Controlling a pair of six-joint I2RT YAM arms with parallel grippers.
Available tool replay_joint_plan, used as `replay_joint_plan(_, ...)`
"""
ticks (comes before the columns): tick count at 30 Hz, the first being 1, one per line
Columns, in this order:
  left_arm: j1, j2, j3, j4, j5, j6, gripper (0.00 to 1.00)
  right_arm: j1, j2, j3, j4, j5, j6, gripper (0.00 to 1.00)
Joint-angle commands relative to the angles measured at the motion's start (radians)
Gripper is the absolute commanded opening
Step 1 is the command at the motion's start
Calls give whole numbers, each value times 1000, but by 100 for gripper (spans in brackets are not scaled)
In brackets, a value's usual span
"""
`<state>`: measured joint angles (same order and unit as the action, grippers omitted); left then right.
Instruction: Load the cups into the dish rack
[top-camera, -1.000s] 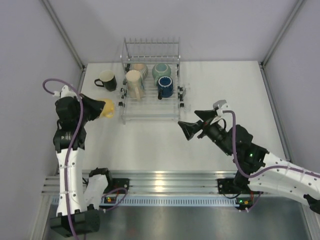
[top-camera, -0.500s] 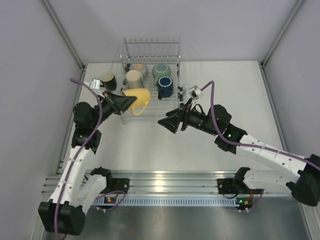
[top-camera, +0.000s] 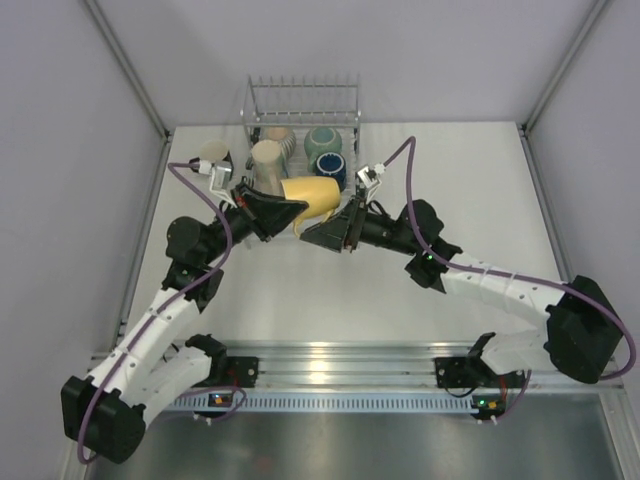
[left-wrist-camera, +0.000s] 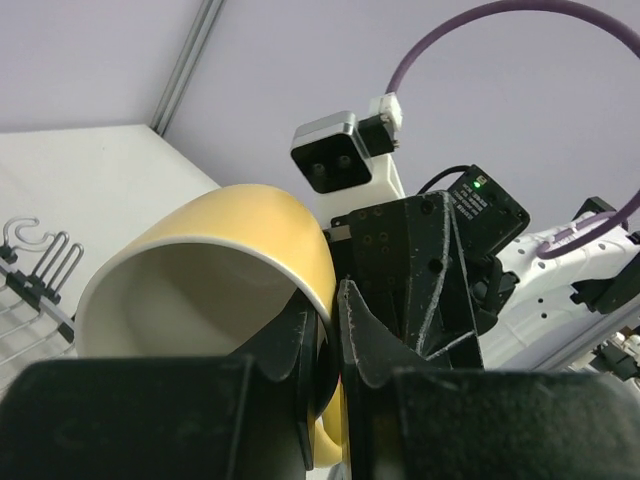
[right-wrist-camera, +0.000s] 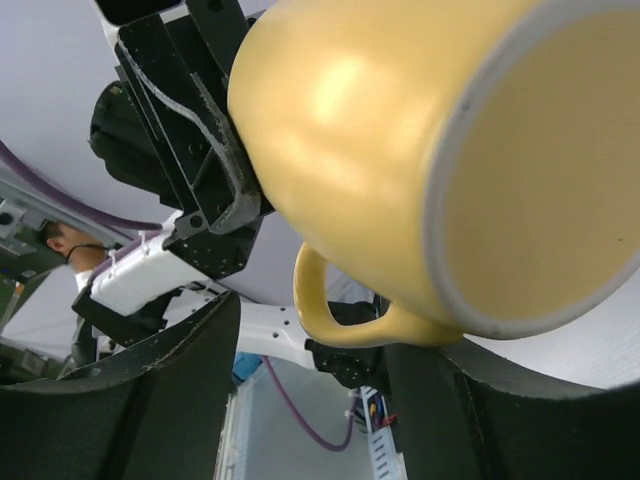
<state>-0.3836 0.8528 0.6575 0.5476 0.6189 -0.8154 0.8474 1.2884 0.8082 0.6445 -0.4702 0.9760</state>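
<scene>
A yellow cup (top-camera: 315, 195) lies on its side in the air over the front of the dish rack (top-camera: 300, 100). My left gripper (top-camera: 292, 211) is shut on its rim, one finger inside and one outside (left-wrist-camera: 331, 300). My right gripper (top-camera: 320, 231) meets it from the right and is open. The yellow cup's (right-wrist-camera: 380, 150) handle (right-wrist-camera: 318, 300) hangs between the right fingers (right-wrist-camera: 170, 390), with a gap on the left side. In the rack stand a tall cream cup (top-camera: 267, 160), a ribbed beige cup (top-camera: 281, 135), a teal-green cup (top-camera: 323, 140) and a dark blue cup (top-camera: 332, 166).
A black cup (top-camera: 212, 154) with a cream inside stands on the table left of the rack, partly behind the left wrist. Upright prongs line the rack's far side. Metal frame posts rise at both back corners of the white table (top-camera: 470, 190).
My left arm has carried the yellow cup rightward from the table's left side to over the rack's front. My right arm has swung left to meet it, and its jaws have narrowed.
</scene>
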Motion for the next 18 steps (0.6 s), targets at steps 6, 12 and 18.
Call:
replay_joint_plan(6, -51, -12, -25, 241, 5, 28, 0, -14, 54, 33, 357, -15, 179, 50)
replay_joint_plan(12, -69, -3, -38, 255, 22, 47, 0, -19, 97, 19, 506, -10, 245, 33)
replay_joint_plan(18, -77, -8, -88, 302, 15, 44, 0, -25, 141, 3, 604, -24, 294, 5)
